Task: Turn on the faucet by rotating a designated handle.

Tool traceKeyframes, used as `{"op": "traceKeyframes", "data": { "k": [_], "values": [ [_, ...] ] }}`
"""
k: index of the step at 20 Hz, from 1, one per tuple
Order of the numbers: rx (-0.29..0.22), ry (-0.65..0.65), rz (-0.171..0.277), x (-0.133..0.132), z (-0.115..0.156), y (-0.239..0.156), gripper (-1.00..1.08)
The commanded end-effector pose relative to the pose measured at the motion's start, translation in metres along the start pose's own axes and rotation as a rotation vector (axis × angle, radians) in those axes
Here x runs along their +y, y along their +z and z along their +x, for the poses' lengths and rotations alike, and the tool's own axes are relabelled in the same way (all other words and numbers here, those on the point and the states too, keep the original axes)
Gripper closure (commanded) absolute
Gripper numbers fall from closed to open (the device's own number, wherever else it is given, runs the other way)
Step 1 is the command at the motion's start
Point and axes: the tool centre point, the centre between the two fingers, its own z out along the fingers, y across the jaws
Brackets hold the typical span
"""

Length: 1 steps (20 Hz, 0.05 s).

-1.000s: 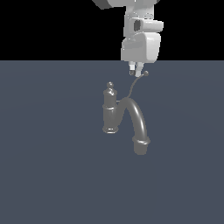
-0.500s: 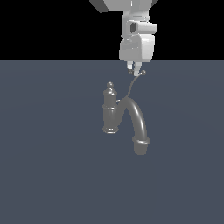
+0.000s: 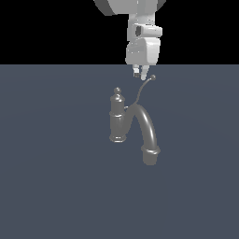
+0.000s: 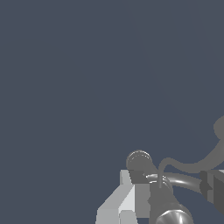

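Note:
The grey faucet (image 3: 117, 119) stands upright on the dark floor, its thick arched spout (image 3: 148, 133) curving down toward the exterior view's right. The handle (image 3: 142, 91), a thin curved wire, rises from beside the column to a small ball tip (image 3: 153, 77). My gripper (image 3: 140, 74) hangs just above the wire, its fingertips close beside the ball tip on the exterior view's left. In the wrist view the faucet (image 4: 139, 161) and the handle (image 4: 192, 164) show past my gripper (image 4: 168, 194), whose two fingers stand apart, open. Nothing is clasped.
A flat dark blue-grey floor (image 3: 56, 186) surrounds the faucet on all sides, with no other objects in view. The arm's white wrist (image 3: 144, 49) comes down from above, behind the faucet.
My gripper has shifted slightly toward the exterior view's left, from right beside the ball tip to a little farther left of it. The handle's ball tip has also shifted slightly left; the faucet's body looks unmoved.

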Motion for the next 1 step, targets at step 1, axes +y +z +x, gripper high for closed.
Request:
{"op": "traceKeyframes", "data": {
  "k": [1],
  "values": [
    [0.011,0.023,0.002,-0.0002,0.0192,0.0038,1.08]
  ]
}}
